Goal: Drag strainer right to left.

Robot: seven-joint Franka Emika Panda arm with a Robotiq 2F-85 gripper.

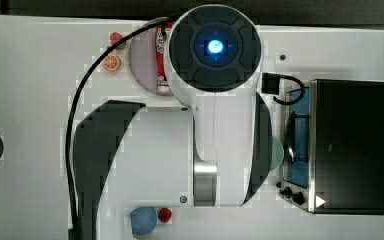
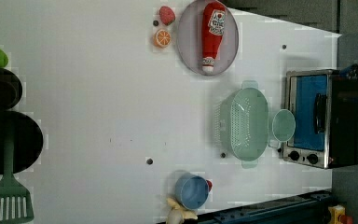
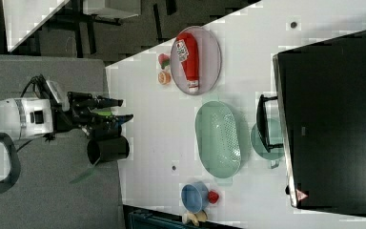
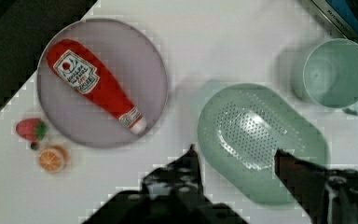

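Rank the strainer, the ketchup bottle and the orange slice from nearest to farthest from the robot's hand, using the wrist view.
1. The strainer, partly between the fingertips of the open hand.
2. The ketchup bottle, lying on the grey plate beside the strainer.
3. The orange slice, on the table beyond the plate's far edge, next to the strawberry.

The pincer (image 4: 235,156) hangs above the white bench (image 4: 223,46) with its 2 fingers (image 4: 189,163) spread apart, framing the strainer (image 4: 261,140). A mint cup (image 4: 338,74) stands just beside the strainer. A ketchup bottle (image 4: 95,86) lies on a round plate (image 4: 140,60).
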